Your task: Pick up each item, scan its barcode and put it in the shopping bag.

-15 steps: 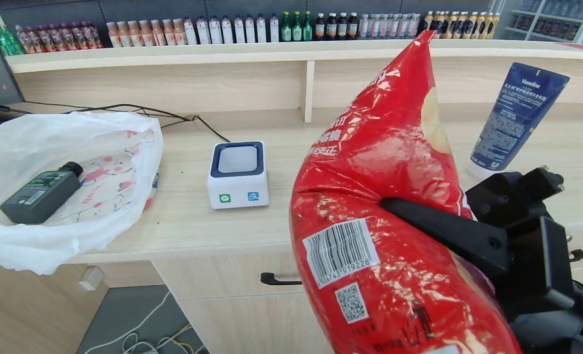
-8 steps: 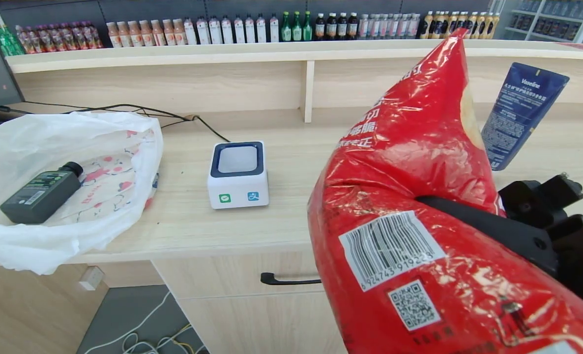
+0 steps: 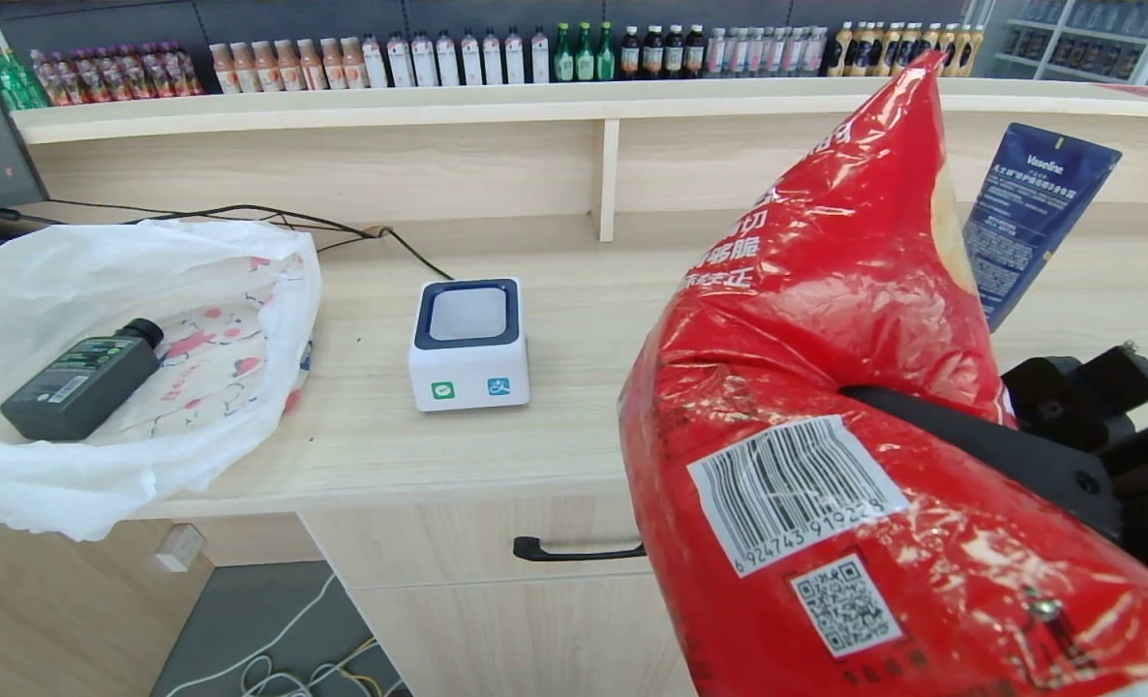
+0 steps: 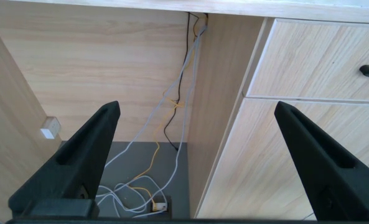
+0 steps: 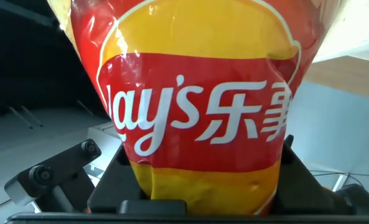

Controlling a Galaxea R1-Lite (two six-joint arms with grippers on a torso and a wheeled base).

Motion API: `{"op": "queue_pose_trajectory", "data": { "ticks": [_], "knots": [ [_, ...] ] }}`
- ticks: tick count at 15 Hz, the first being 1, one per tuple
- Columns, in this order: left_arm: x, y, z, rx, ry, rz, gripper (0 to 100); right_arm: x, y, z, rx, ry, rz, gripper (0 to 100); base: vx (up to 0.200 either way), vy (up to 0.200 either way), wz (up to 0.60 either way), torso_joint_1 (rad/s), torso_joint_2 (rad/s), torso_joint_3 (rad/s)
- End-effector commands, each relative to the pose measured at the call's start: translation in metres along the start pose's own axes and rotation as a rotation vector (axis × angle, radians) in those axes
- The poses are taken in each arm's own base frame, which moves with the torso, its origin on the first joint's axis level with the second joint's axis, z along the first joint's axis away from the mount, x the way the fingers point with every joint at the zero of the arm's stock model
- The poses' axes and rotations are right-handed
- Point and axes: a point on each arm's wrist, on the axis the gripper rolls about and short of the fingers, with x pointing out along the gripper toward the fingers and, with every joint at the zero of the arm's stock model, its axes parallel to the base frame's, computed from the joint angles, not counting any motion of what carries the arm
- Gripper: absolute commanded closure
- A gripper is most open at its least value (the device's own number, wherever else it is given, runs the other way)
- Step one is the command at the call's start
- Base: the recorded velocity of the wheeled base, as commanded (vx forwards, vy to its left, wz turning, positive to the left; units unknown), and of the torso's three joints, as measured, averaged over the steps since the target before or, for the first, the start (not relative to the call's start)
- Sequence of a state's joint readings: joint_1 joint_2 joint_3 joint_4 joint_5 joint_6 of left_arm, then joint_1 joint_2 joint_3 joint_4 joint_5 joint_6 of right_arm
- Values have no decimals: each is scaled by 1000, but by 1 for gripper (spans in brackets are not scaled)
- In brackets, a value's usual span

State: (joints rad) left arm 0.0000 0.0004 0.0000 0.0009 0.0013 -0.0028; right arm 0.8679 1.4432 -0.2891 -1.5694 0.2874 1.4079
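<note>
The chip bag (image 3: 806, 319) is held up in the air at the robot's right, close before the head camera, w/ its barcode (image 3: 792, 489) facing that camera. The right gripper (image 5: 203, 186) has its fingers (image 3: 961, 440) closed on the bag's middle, one on each face.

I judge the bag very light, soft and air-filled, w/ slippery foil. The contents are fragile, so a hard squeeze may crush them. The mid-body hold looks ok, but the bag may swing if turned fast.

The scanner (image 3: 468, 344) stands on the tabletop (image 3: 584, 436) to the left, well apart, window facing up. Bare wood lies btw. them, so this path looks open. The shopping bag (image 3: 196, 290) lies further left, mouth open, w/ a dark bottle (image 3: 80, 382) inside. A blue tube (image 3: 1029, 213) stands behind the chip bag; how near, I cannot tell.

The left gripper (image 4: 196, 109) hangs below tabletop level, before the cabinet (image 4: 308, 74), fingers wide apart, holding nothing.
</note>
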Motion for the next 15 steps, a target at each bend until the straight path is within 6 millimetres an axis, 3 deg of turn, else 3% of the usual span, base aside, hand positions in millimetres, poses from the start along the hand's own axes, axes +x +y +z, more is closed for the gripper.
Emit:
{"op": "queue_pose_trajectory", "data": {
  "ticks": [1, 15],
  "knots": [
    [0, 0, 0, 0, 0, 0, 0, 1, 0, 0, 0, 1, 1, 100, 0, 0, 0, 0, 0, 0],
    [0, 0, 0, 0, 0, 0, 0, 3, 0, 1, -20, -1, 5, 100, 0, 0, 0, 0, 0, 0]
  ]
}}
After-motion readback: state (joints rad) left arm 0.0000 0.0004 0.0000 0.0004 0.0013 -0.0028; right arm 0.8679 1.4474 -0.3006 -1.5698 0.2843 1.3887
